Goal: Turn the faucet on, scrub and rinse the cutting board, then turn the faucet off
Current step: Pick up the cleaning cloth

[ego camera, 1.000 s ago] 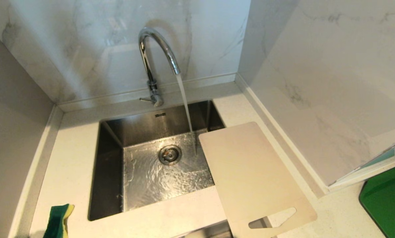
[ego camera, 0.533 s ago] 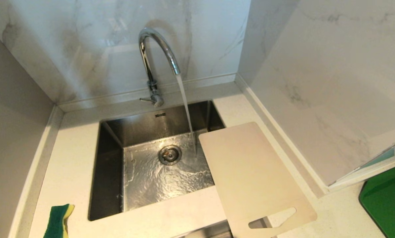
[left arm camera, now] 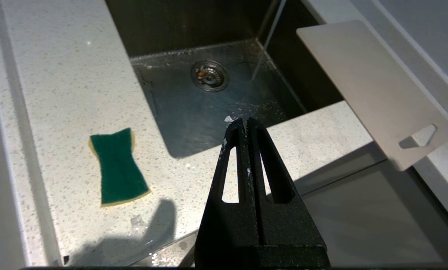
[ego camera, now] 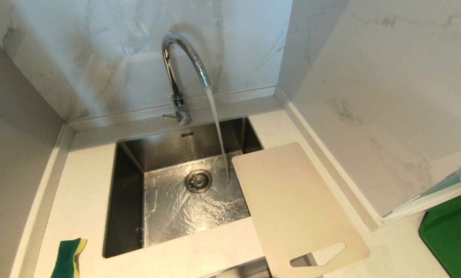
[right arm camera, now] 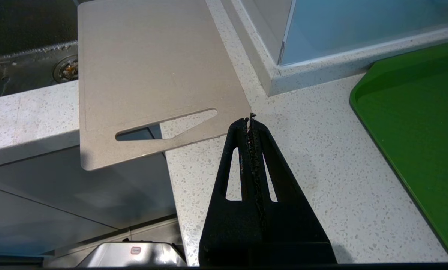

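I see a glossy chrome faucet (ego camera: pixel 184 65) above a brushed steel sink (ego camera: pixel 130 200). The cutting board (ego camera: pixel 292 204) looks matt and smooth, the counter (ego camera: pixel 83 185) speckled stone.

- My head camera looks steeply down from above the counter (ego camera: pixel 87 185) into the sink (ego camera: pixel 130 200), facing the faucet (ego camera: pixel 182 58) and marbled back wall.
- My left wrist camera peers past the left hand (left arm camera: pixel 245 120), low by the counter's front edge, sharing sink, sponge (left arm camera: pixel 118 167) and cutting board (left arm camera: pixel 370 86).
- My right wrist camera sits behind the right hand (right arm camera: pixel 250 120), close over the board's slotted end.
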Tool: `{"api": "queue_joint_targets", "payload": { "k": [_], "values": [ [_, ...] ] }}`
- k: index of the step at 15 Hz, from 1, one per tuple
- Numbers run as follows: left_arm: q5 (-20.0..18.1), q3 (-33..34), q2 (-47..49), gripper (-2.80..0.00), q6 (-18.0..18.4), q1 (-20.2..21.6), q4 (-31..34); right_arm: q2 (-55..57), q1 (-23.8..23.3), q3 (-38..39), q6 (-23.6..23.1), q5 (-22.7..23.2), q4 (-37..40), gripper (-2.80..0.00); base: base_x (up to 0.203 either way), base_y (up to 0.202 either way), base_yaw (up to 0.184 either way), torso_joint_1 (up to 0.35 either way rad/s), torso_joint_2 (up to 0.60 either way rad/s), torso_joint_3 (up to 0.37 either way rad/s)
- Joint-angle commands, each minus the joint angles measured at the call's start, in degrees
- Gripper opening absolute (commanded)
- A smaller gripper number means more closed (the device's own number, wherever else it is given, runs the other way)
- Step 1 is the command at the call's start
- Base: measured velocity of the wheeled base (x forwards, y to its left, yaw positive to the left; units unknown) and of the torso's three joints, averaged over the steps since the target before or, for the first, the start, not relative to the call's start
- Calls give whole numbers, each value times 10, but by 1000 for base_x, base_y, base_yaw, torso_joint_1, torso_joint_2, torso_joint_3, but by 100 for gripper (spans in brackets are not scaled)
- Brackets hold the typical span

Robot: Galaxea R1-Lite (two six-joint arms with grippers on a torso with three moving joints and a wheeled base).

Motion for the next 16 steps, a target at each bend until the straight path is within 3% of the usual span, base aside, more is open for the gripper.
{"api": "queue_joint_targets", "payload": {
  "k": [1, 3, 8, 13, 15, 16],
  "values": [
    [-1, -1, 3, -280, 0, -37, 0, 1, 0, 0, 0, 0, 0, -280, 0, 0, 0, 0, 0, 0],
    [30, -12, 10, -280, 15, -90, 8, 1, 0, 0, 0, 0, 0, -280, 0, 0, 0, 0, 0, 0],
    [157, 15, -34, -280, 40, -79, 78, 1, 0, 0, 0, 0, 0, -280, 0, 0, 0, 0, 0, 0],
    [177, 37, -122, -280, 58, -63, 99, 1, 0, 0, 0, 0, 0, -280, 0, 0, 0, 0, 0, 0],
    [200, 37, -153, -280, 88, -61, 100, 1, 0, 0, 0, 0, 0, -280, 0, 0, 0, 0, 0, 0],
    [214, 39, -158, -280, 122, -62, 105, 1, 0, 0, 0, 0, 0, -280, 0, 0, 0, 0, 0, 0]
  ]
}}
